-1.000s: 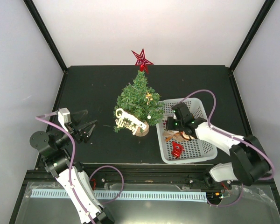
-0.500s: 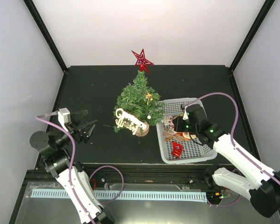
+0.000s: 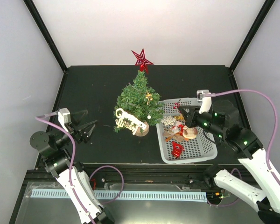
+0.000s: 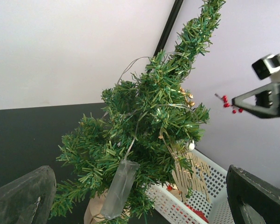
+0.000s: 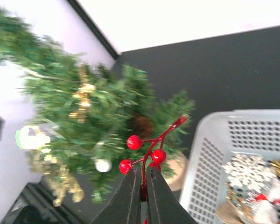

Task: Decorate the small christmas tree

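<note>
The small christmas tree (image 3: 135, 100) stands mid-table on a wooden disc base, with a red star (image 3: 142, 59) on top and a gold lettering ornament (image 3: 129, 119) on its front. My right gripper (image 3: 185, 112) hovers over the basket's far left corner, right of the tree, shut on the stem of a red berry sprig (image 5: 147, 149). In the right wrist view the tree (image 5: 84, 107) is blurred just beyond the berries. My left gripper (image 3: 86, 128) rests wide open to the left of the tree (image 4: 149, 135), holding nothing.
A white basket (image 3: 205, 151) sits right of the tree. It holds a white snowflake (image 3: 169, 121), a red ornament (image 3: 177, 149) and a wooden disc piece (image 3: 190, 133). A clear plastic battery case (image 4: 119, 189) hangs on a wire low on the tree.
My right gripper has risen out of the basket with the berry sprig and swung back to the right. The left arm has stayed still.
</note>
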Robot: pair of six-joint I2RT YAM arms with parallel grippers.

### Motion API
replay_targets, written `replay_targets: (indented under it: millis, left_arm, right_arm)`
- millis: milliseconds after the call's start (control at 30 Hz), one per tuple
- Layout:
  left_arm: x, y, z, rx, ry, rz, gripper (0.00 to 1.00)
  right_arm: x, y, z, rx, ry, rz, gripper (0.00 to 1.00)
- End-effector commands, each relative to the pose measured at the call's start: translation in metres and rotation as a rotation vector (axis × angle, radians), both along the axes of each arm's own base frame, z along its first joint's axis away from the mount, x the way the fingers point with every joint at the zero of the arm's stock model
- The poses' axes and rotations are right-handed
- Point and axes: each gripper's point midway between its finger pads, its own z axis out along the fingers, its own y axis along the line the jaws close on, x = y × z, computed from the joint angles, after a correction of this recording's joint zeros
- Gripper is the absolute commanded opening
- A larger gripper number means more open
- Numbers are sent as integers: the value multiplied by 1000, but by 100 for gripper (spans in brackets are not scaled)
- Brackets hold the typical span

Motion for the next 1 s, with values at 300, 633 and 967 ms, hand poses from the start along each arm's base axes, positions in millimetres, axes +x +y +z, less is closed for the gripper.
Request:
replay_targets:
  millis: [300, 633, 967]
  left_arm:
    - [-6, -4, 0, 28, -34, 13, 99]
    - [-8, -5, 0, 36, -42, 11, 99]
    - [-9, -5, -1, 35, -41, 8, 99]
  right_arm:
    - [-12, 97, 62, -17, -67, 250, 4]
    - [6, 135, 60, -32, -54, 306, 4]
    - [17, 150, 42, -65, -25, 317, 4]
